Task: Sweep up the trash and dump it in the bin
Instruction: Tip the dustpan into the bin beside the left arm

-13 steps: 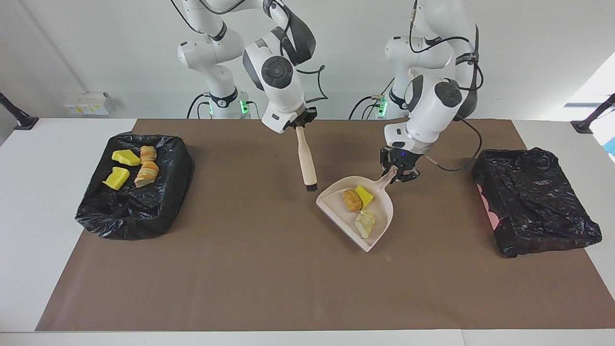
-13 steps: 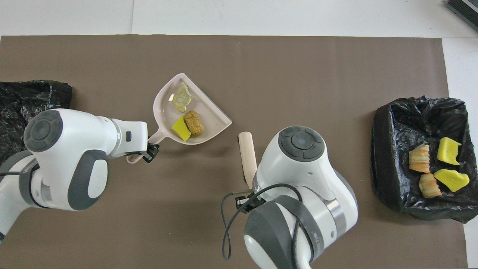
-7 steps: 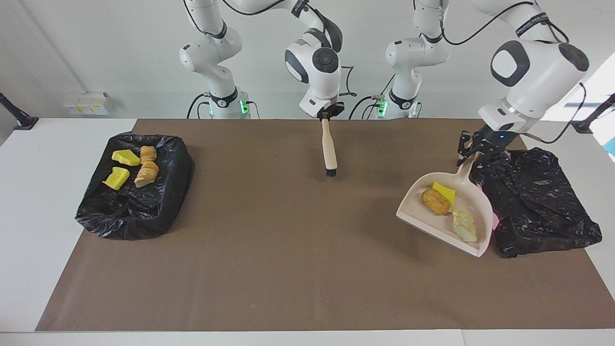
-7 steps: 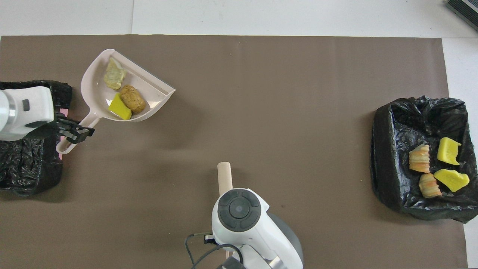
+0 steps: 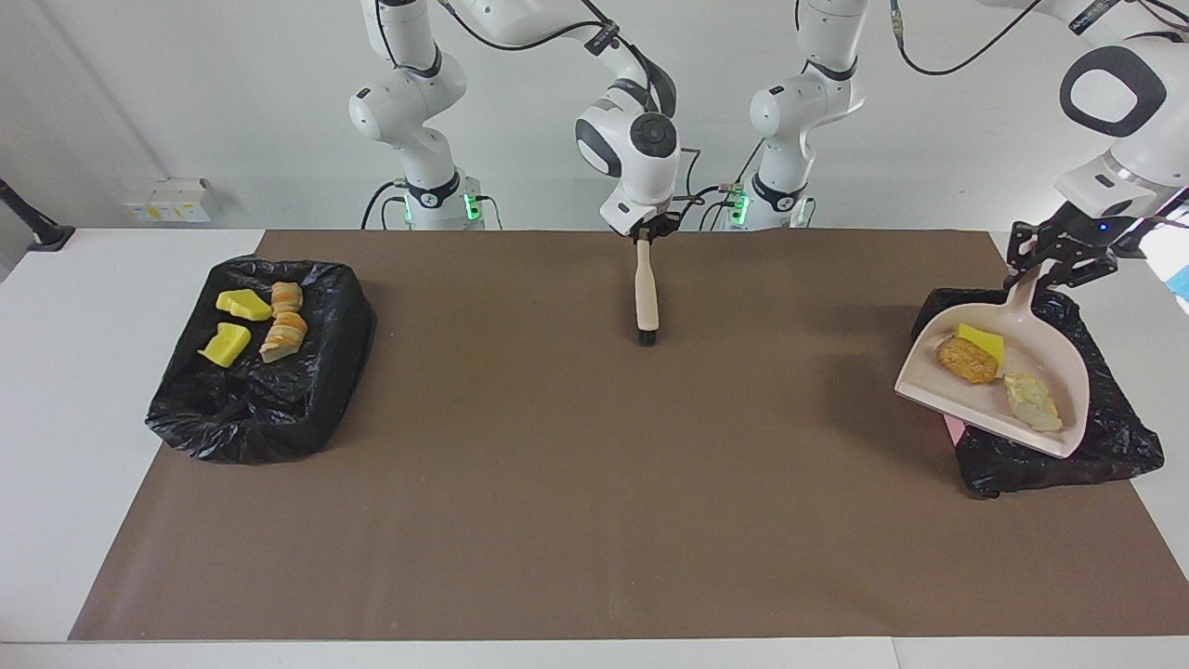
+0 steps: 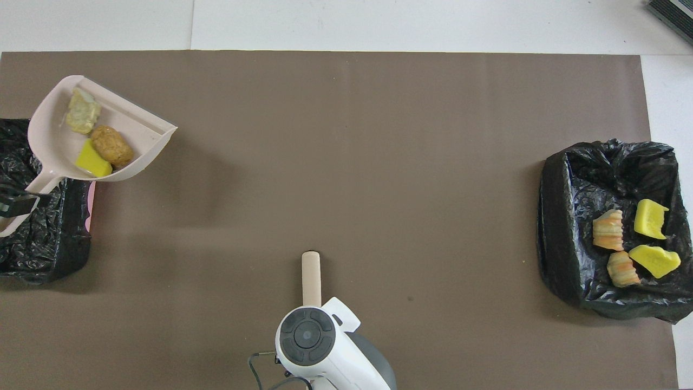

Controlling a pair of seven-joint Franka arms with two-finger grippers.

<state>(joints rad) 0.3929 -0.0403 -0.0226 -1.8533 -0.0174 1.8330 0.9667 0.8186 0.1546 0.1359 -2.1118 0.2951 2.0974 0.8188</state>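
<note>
Since the earlier frame, the left gripper has carried the beige plastic dustpan from the middle of the brown-papered counter to hang over the empty black-bagged bin at the left arm's end, clamped on its handle. Going across the facing view, four yellow sponge and bread-like scraps lie in the other black-lined bin; the right gripper holds the beige black-bristled brush about flat over the counter's back edge, bristles down. Three scraps sit in the pan. To dump well, the pan's open lip should probably clear the bag's rim before tilting, slowly, so nothing bounces out.
</note>
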